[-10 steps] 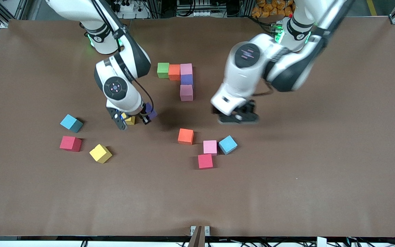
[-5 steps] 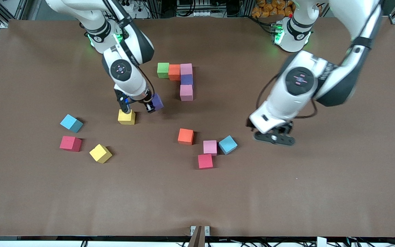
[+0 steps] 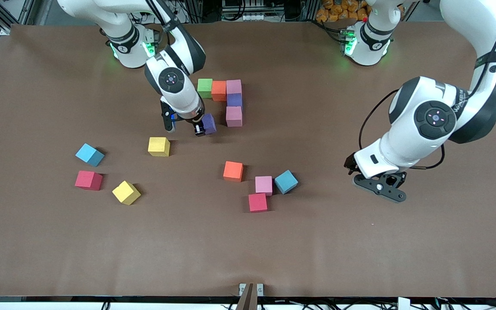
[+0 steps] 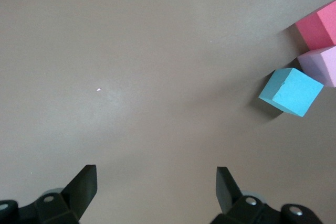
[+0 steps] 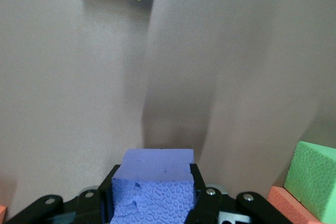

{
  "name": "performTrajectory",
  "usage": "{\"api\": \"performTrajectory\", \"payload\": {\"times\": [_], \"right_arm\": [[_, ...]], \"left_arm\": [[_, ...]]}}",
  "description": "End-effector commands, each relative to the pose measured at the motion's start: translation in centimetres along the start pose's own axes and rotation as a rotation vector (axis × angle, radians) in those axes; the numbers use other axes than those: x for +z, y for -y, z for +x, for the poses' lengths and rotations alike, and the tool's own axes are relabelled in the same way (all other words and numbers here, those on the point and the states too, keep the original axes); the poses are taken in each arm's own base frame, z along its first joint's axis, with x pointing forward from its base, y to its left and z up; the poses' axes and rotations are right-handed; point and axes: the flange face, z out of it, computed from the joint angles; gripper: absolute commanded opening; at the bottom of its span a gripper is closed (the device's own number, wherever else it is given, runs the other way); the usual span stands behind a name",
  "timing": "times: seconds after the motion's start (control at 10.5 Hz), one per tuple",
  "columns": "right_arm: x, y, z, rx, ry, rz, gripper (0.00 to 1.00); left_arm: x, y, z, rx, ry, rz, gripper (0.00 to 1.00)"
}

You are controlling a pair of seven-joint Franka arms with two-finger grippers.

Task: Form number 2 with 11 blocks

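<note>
1. While the right hand (image 3: 187,125) carries a purple block (image 3: 208,124), clamped tight between its fingers, it hangs over the counter (image 3: 248,249) just beside the pink block (image 3: 234,116) that ends the started number 2 (image 3: 226,98).
2. You have five blocks laid so far: green (image 3: 205,87), orange (image 3: 218,90) and pink (image 3: 234,86) in a row, then a purple one (image 3: 234,100) and the lower pink one stepping toward the front camera.
3. Judge the next slot as the one at 9 o'clock of that lower pink block, in the front view. Watch the descent: the carried block sits skewed, so a corner may catch the pink neighbour and shove the column out of line.
4. Because foam is light and grippy, it may cling to a finger on release and twist.
5. Your left hand (image 3: 379,185) waits, fingers spread wide and empty, over bare counter toward the left arm's end, at 3 o'clock of the light blue block (image 3: 286,181).
6. Loose blocks remain: yellow (image 3: 159,146), orange (image 3: 233,171), pink (image 3: 264,185), light blue, red (image 3: 258,202), plus blue (image 3: 89,154), red (image 3: 88,180) and yellow (image 3: 126,192) toward the right arm's end.
</note>
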Motion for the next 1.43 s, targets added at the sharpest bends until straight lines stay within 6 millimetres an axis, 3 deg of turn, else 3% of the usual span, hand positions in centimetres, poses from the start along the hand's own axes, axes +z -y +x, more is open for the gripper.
{"api": "performTrajectory", "payload": {"times": [0.0, 0.38, 0.67, 1.34], "right_arm": [[2.0, -0.1, -0.2, 0.063, -0.006, 0.001, 0.0], [5.0, -1.5, -2.6, 0.092, -0.013, -0.007, 0.0], [5.2, -2.5, -3.1, 0.093, -0.016, -0.015, 0.0], [5.5, -4.5, -3.8, 0.09, -0.014, -0.018, 0.0]], "left_arm": [[-0.8, -0.7, 0.7, 0.04, -0.013, 0.013, 1.0], [-0.4, -1.1, 0.8, 0.076, -0.005, 0.053, 1.0], [1.0, -2.8, 1.2, 0.095, 0.011, 0.045, 1.0], [1.1, -2.0, 1.1, 0.094, 0.012, 0.044, 1.0]]}}
